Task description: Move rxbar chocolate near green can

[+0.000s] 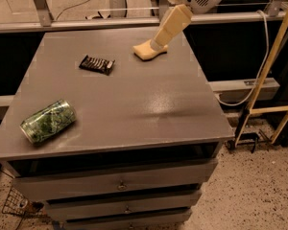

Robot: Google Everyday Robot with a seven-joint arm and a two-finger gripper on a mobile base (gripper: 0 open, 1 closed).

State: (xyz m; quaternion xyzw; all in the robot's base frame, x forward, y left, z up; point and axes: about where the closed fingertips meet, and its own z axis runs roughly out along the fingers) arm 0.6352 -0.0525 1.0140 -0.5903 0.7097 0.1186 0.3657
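On the table point(149, 109): one rxbar chocolate point(97, 64), one green can point(48, 121), one yellow sponge point(146, 51).
Rxbar chocolate: lies flat on the far left half, inside the edges, just left of the sponge but not touching it.
Green can: lies on its side at the near left corner, close to both the left and the front edge, well apart from the bar.
Sponge: sits toward the far edge, right of the middle.
Gripper point(159, 44): one, reaching down from the upper right, with its tip well above the sponge and well clear of the bar. Whether it is open or closed cannot be told.
Open room: bare surface lies between bar and can. The middle, the near right corner and the right side are bare too.
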